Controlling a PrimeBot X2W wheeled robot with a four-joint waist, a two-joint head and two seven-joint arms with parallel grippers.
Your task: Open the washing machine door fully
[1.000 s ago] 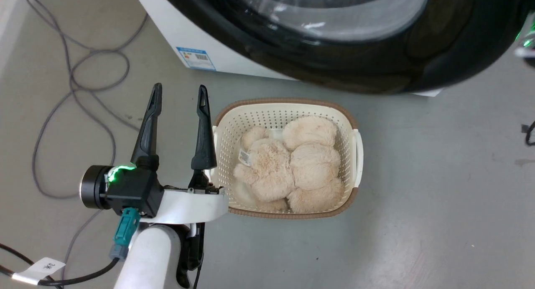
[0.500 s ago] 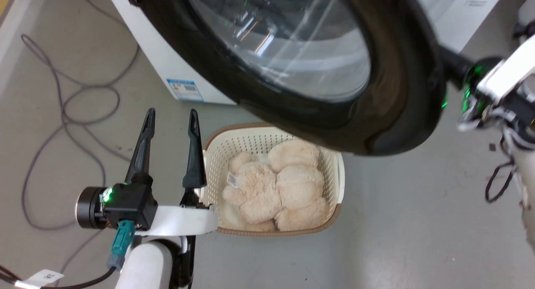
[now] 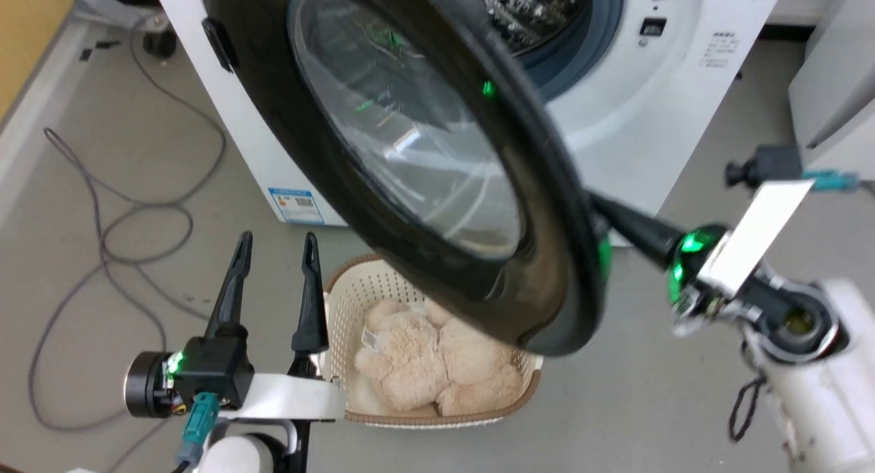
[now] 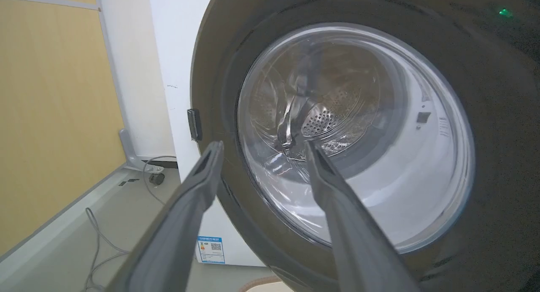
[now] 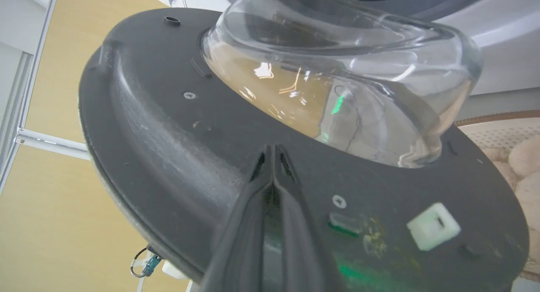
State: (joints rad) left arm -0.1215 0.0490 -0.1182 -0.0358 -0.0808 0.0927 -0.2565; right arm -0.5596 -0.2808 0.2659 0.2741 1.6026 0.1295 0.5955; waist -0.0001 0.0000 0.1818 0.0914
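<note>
The washing machine (image 3: 683,83) is a white front-loader with its steel drum (image 3: 533,8) uncovered. The washing machine door (image 3: 410,152) stands swung out, glossy black with a clear glass centre. My right gripper (image 3: 615,221) reaches behind the door's free edge. In the right wrist view its fingers are shut together, and the gripper (image 5: 274,149) rests its tips on the matte inner face of the door (image 5: 168,127), below the glass bowl (image 5: 337,81). My left gripper (image 3: 275,239) is open and empty, low in front of the door (image 4: 485,72), apart from it.
A cream basket (image 3: 355,288) holding a beige plush toy (image 3: 424,363) sits on the floor under the door. Grey cables (image 3: 102,220) loop on the floor at left. A blue label (image 3: 295,205) marks the machine's lower corner. Another white appliance (image 3: 834,83) stands at right.
The head camera has tilted up, bringing the machine front and drum into view. The door stands further out from the machine, with my right gripper behind its edge. The left gripper stays open.
</note>
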